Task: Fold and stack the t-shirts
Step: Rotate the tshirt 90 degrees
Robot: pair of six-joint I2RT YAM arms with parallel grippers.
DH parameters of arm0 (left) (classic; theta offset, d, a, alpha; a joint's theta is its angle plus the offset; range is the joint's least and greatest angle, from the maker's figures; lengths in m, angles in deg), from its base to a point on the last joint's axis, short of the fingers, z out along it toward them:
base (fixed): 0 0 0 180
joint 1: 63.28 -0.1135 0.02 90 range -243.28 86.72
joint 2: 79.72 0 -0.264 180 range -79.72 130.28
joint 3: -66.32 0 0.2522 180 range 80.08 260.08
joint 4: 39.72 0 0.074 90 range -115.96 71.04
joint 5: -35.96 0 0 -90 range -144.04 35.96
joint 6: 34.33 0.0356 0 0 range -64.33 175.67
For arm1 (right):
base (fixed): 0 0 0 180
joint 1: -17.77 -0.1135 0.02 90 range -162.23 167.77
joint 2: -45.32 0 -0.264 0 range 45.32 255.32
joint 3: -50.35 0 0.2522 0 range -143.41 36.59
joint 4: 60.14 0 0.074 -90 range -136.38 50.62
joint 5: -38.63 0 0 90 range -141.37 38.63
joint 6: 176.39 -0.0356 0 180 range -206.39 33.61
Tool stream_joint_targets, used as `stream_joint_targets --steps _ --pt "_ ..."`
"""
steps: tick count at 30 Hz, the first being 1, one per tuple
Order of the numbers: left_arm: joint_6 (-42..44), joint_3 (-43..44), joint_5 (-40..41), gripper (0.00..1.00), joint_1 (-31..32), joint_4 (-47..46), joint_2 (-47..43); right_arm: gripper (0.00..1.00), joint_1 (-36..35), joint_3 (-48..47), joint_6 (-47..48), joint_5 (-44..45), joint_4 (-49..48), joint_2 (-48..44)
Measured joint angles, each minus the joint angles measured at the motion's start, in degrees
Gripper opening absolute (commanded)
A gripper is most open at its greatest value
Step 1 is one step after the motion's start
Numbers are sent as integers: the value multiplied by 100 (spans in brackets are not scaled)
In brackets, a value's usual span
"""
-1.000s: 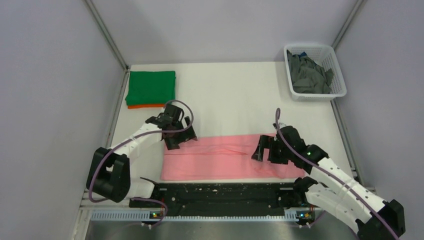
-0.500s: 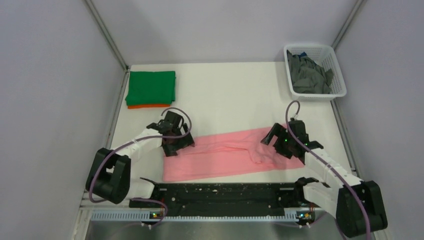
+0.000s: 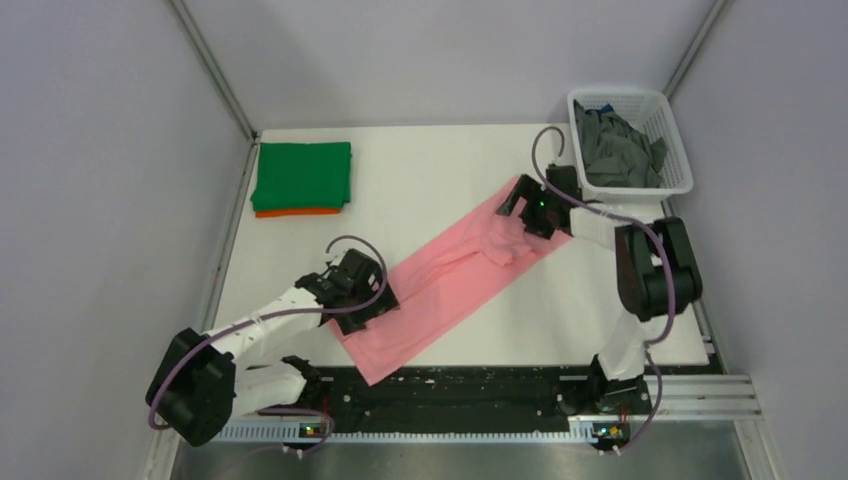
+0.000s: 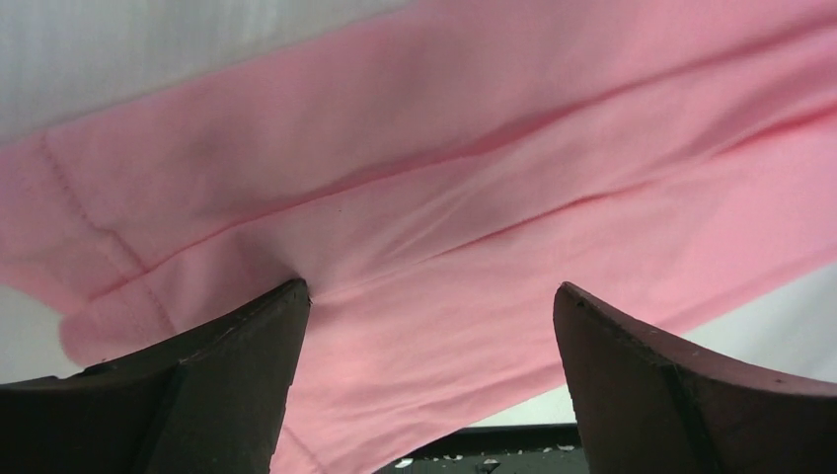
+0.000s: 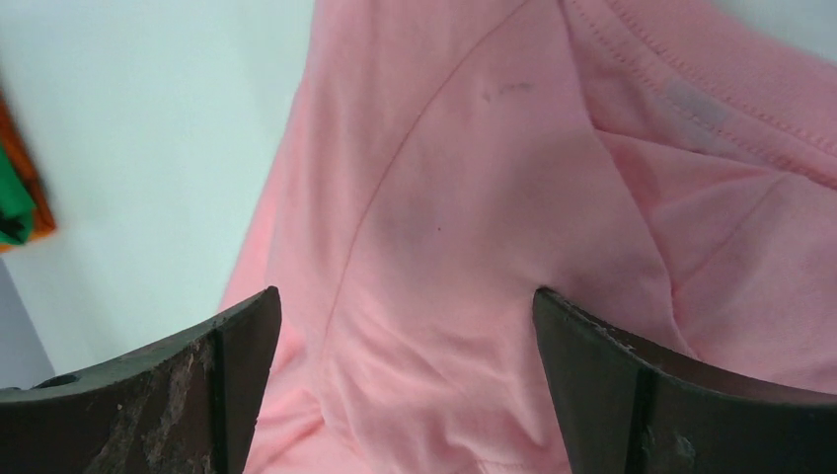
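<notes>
A light pink t-shirt (image 3: 450,275), folded into a long strip, lies diagonally from the near left to the far right of the table. My left gripper (image 3: 365,305) stands open on its near-left end, fingertips pressing into the cloth (image 4: 474,197) around the left gripper (image 4: 429,291). My right gripper (image 3: 525,210) stands open on the far-right end, where the cloth (image 5: 464,197) bunches between the wide jaws of the right gripper (image 5: 407,296). A folded green t-shirt (image 3: 302,175) lies on an orange t-shirt (image 3: 292,212) at the far left. Dark grey t-shirts (image 3: 615,150) fill the basket.
A white lattice basket (image 3: 640,95) stands at the far right corner, just beyond the right gripper. Grey walls close in the table on three sides. A black rail (image 3: 450,385) runs along the near edge.
The right gripper swung far back toward the basket, taking the shirt's right end with it. The left gripper shifted nearer. The pink strip turned from lying crosswise to diagonal.
</notes>
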Motion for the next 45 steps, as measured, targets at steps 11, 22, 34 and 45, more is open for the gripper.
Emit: stream_joint_targets --steps 11,22,34,45 --pt "-564 1108 87 99 1491 -634 1646 97 -317 -5276 605 -651 616 3766" --pt "-411 2588 -96 99 2334 -750 3126 98 -883 -8244 1226 -870 1167 5539" --pt "-197 2719 44 99 2697 -647 2949 99 -1056 -7917 2090 -717 1753 4868" --pt "-549 1259 1064 99 2721 321 330 98 -1095 -2815 2140 306 1279 -273"
